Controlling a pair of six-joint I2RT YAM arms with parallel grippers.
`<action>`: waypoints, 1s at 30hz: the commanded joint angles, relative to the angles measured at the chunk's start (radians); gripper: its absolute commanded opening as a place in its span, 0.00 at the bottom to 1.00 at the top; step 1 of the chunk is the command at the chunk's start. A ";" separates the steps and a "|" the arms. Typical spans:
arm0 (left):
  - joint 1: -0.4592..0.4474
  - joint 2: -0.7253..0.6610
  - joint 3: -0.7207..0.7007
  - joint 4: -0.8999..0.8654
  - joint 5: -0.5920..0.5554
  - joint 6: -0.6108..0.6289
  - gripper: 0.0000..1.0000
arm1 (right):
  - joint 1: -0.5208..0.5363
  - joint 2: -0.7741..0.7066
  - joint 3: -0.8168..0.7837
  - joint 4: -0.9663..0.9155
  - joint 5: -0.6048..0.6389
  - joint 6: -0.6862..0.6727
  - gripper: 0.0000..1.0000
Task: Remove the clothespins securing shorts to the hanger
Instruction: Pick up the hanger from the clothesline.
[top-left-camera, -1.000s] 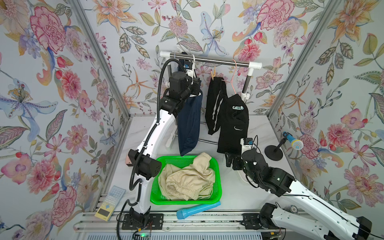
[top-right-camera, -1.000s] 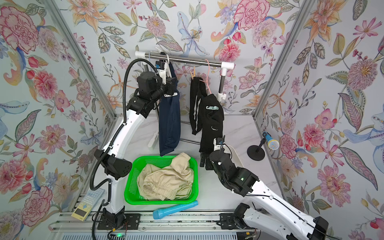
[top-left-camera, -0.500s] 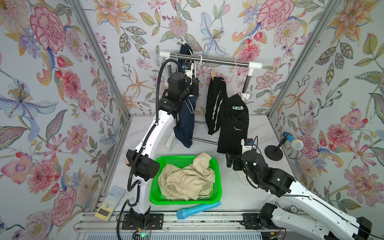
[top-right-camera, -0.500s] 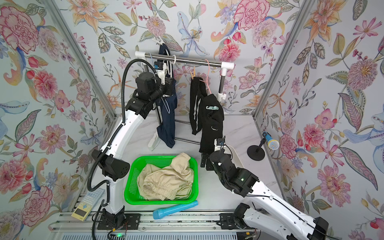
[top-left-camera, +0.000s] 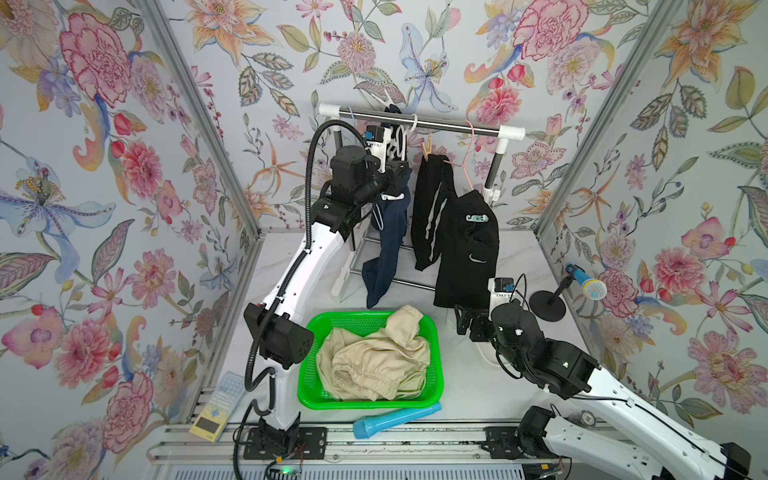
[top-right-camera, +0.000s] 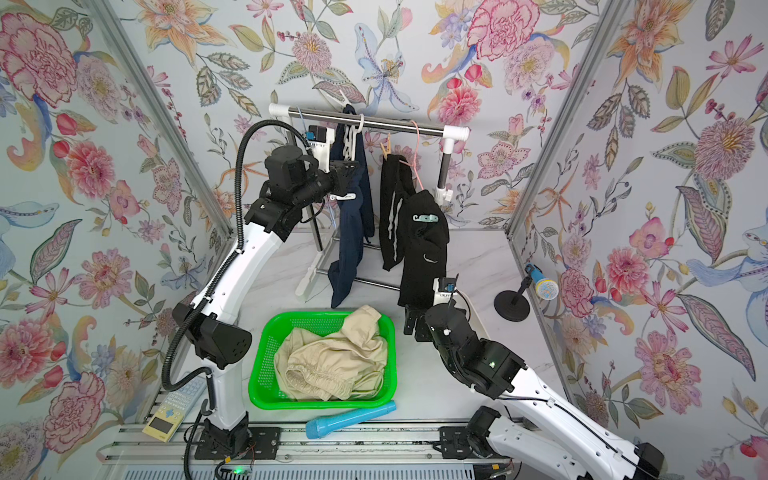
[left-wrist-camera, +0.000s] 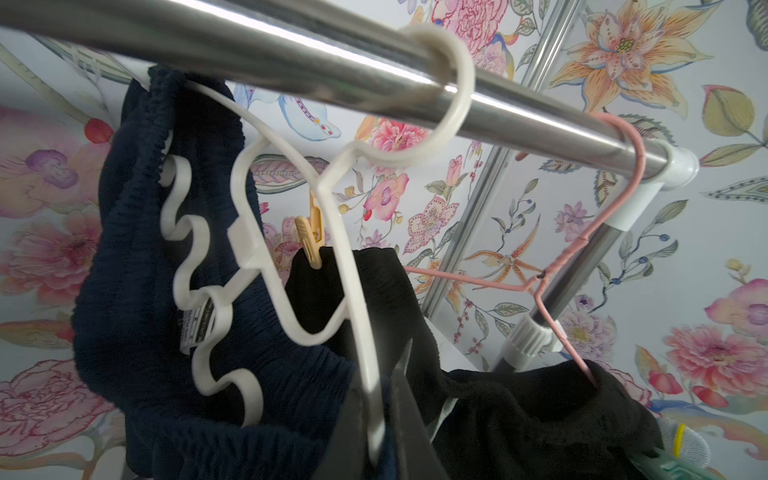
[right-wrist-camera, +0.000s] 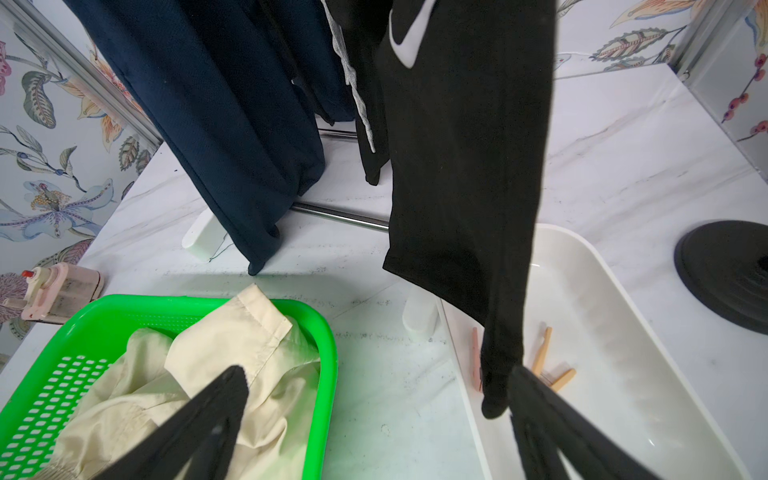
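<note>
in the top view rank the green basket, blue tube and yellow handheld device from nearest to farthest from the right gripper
1. green basket, just to the left of the right gripper
2. blue tube, along the front edge, in front of the basket
3. yellow handheld device, far front-left corner

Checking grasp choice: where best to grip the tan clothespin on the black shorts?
On the tan clothespin, pinch the upper tails: it stands roughly upright, jaws biting the black shorts below. Come from the front, as the rail probably blocks it from above.
</note>
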 joint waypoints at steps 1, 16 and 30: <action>-0.004 -0.092 0.015 0.146 0.113 -0.026 0.00 | 0.000 -0.012 -0.006 -0.008 0.012 0.011 0.99; -0.015 -0.181 -0.056 0.157 0.174 -0.060 0.00 | -0.004 -0.071 0.009 -0.032 0.029 -0.014 0.99; -0.013 -0.348 -0.239 0.102 0.210 -0.011 0.00 | -0.015 -0.033 0.039 -0.036 0.019 -0.028 0.99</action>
